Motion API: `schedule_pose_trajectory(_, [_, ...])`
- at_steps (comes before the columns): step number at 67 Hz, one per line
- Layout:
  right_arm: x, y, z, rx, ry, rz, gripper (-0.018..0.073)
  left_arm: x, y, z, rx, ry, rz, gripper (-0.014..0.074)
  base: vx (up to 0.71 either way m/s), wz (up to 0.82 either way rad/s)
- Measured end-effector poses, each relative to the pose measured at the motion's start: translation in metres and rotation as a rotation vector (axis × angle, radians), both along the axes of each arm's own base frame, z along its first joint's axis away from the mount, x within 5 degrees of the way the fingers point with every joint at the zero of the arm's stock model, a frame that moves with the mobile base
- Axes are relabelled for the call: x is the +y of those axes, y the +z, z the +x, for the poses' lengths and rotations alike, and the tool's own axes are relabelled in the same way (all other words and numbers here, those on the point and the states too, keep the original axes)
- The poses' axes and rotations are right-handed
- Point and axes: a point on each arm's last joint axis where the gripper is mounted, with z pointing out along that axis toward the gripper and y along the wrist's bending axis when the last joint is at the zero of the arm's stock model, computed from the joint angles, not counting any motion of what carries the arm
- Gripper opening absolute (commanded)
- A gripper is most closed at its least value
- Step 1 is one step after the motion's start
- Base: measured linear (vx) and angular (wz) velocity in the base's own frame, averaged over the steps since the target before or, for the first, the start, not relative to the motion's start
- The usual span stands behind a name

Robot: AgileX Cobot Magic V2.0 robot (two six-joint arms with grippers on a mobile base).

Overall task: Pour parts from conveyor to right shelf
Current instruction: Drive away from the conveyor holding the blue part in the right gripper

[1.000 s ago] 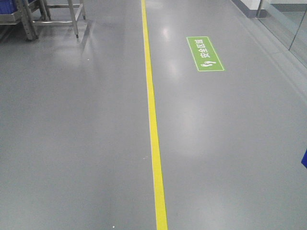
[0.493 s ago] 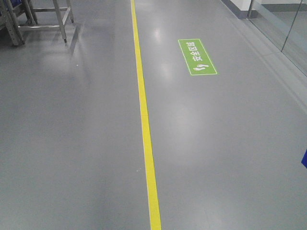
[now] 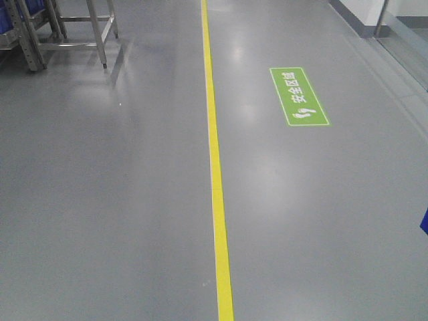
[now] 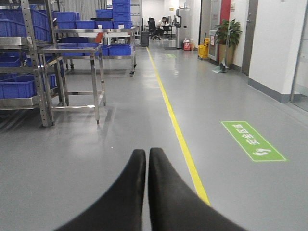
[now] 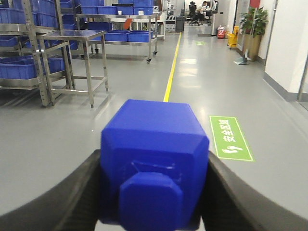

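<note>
One part (image 5: 154, 134) sits clamped in the right pincer (image 5: 154, 163); the left pincer (image 4: 147, 159) is closed, empty. Pickup appears done. Transit crosses open floor (image 3: 100, 200), the racks (image 4: 29, 72) stand well apart, and pouring is left.

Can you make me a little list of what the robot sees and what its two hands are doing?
Place: grey floor with a yellow line and a green sign
Left gripper: shut, holding nothing
Right gripper: shut on the blue block
Ahead on the left: steel racks with blue bins
Conveyor: not in view
</note>
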Motion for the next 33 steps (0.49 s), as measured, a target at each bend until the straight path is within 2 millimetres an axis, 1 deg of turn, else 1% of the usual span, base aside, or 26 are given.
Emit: schedule_pose_trajectory(33, [0.0000,0.0001,0.0000,-0.001,0.000,0.000,-0.0009,0.0000,0.0000,0.0000,0.000,0.000,0.000,-0.0006,0.55,0.12])
